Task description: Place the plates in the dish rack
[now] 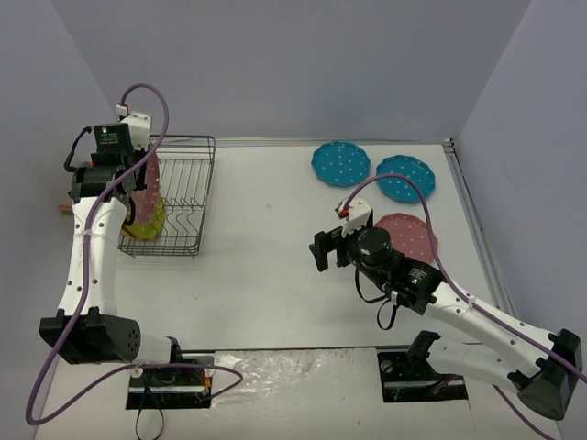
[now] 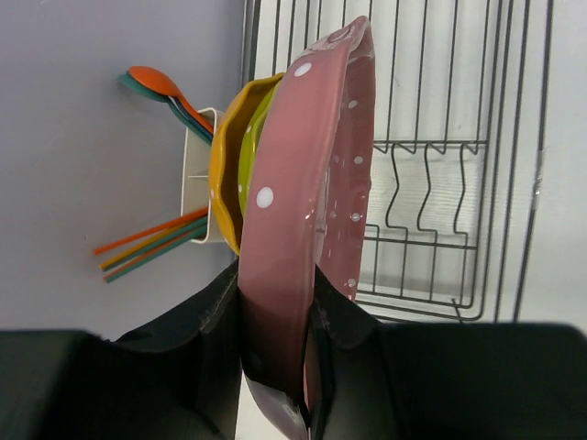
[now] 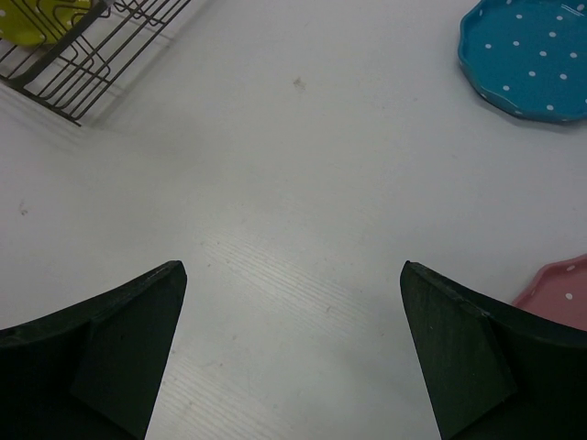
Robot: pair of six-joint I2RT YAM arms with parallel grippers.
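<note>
Left wrist view shows the left claw (image 2: 280,321) closed tight on the lower rim of a pink plate (image 2: 303,183), one finger on each face, with the plate held on edge over the dish rack (image 2: 431,147). Just beside it, toward the rack's holder side, a yellow-green plate (image 2: 249,147) and an orange plate (image 2: 223,160) stand on edge; whether the pink plate touches them, or sits between the wire dividers, cannot be told. A white holder (image 2: 197,174) hangs on the rack's outer side past the orange plate, with coloured utensils (image 2: 151,82) sticking out of it. The rest of the rack, on the far side of the pink plate from the holder, is bare wire. The right claw (image 1: 323,249) hovers over the tabletop (image 1: 266,284) well away from the rack, its jaws spread wide with nothing between them but bare surface. Two teal plates (image 1: 340,163) (image 1: 405,177) lie flat on the tabletop well apart from the rack, on the side opposite the holder, and a second pink plate (image 1: 413,236) lies flat farther from the rack than the right claw, close behind that arm's wrist. Nothing lies between the right claw and the rack.
</note>
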